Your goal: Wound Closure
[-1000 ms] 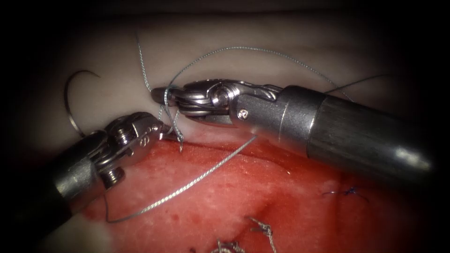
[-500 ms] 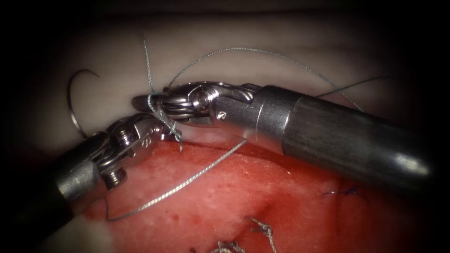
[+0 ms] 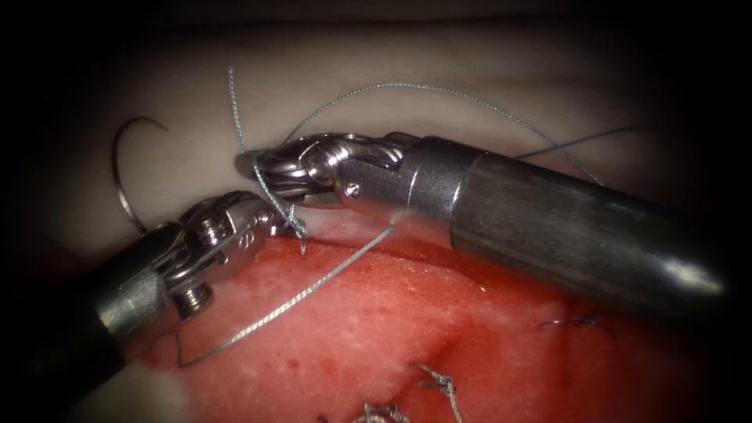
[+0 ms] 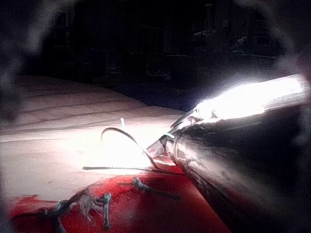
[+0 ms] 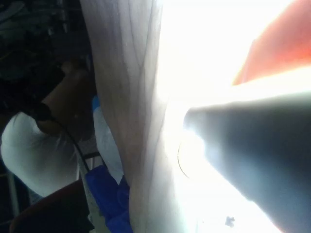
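Thread [image 3: 270,192] looped round the right tool [image 3: 249,162], jaws seemingly together, and pinched by the left tool [image 3: 283,223]; needle [image 3: 119,172] free on pale tissue [image 3: 172,102], left of cut; risk: loops slipping off if slack.

A surgical-training lab bench: a slab of pork-belly tissue [image 3: 439,345], pale skin at twelve o'clock and cut flesh wet with red fluid [image 3: 470,313] at six o'clock, lies lit by an endoscope. Tied stitches [image 3: 439,384] with cut ends dot the flesh. In the right wrist view, beyond the tissue's edge, a person in a white top [image 5: 34,150] and blue material [image 5: 109,194] stand in a dim room.
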You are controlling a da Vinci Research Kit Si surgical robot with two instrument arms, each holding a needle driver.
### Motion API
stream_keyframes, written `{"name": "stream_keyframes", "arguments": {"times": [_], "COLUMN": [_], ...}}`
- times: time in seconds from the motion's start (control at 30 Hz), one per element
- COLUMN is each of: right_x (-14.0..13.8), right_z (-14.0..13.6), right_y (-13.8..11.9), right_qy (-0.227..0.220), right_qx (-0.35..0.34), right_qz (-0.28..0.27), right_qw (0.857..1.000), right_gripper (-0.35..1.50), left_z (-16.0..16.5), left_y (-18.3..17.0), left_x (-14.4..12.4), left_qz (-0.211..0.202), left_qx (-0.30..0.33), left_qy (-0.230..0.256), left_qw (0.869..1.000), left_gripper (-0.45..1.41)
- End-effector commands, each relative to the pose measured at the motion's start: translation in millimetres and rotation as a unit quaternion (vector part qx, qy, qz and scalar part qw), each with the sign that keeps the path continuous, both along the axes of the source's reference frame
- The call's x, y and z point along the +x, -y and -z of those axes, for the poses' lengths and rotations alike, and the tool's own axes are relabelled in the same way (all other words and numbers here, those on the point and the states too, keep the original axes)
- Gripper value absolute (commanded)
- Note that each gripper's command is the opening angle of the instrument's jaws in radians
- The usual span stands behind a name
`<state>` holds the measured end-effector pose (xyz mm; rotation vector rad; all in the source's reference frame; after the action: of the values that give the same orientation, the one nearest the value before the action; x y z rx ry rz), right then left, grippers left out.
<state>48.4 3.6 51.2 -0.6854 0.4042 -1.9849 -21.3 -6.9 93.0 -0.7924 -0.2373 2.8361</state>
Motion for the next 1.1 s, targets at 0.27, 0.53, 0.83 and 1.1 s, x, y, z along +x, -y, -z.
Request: {"name": "stream_keyframes", "arguments": {"times": [0.27,0.53,0.83,1.1], "right_x": [-0.9,-3.9,-8.0,-11.8], "right_z": [3.3,5.5,6.2,6.8], "right_y": [-2.2,-1.3,-0.3,1.0], "right_qy": [-0.045,-0.066,-0.154,-0.238], "right_qx": [-0.006,-0.003,0.023,0.035], "right_qz": [-0.014,-0.002,0.087,0.202], "right_qw": [0.999,0.998,0.984,0.949], "right_gripper": [-0.35,-0.35,-0.35,-0.35], "left_z": [0.6,0.6,-1.4,-3.8], "left_y": [-1.5,-2.8,-6.5,-10.4], "left_x": [0.2,1.1,3.8,5.2], "left_qz": [0.006,0.020,0.083,0.153], "left_qx": [0.001,-0.015,-0.064,-0.081], "left_qy": [0.001,-0.016,-0.070,-0.083], "left_qw": [1.000,1.000,0.992,0.981], "left_gripper": [-0.45,-0.45,-0.45,-0.45]}}
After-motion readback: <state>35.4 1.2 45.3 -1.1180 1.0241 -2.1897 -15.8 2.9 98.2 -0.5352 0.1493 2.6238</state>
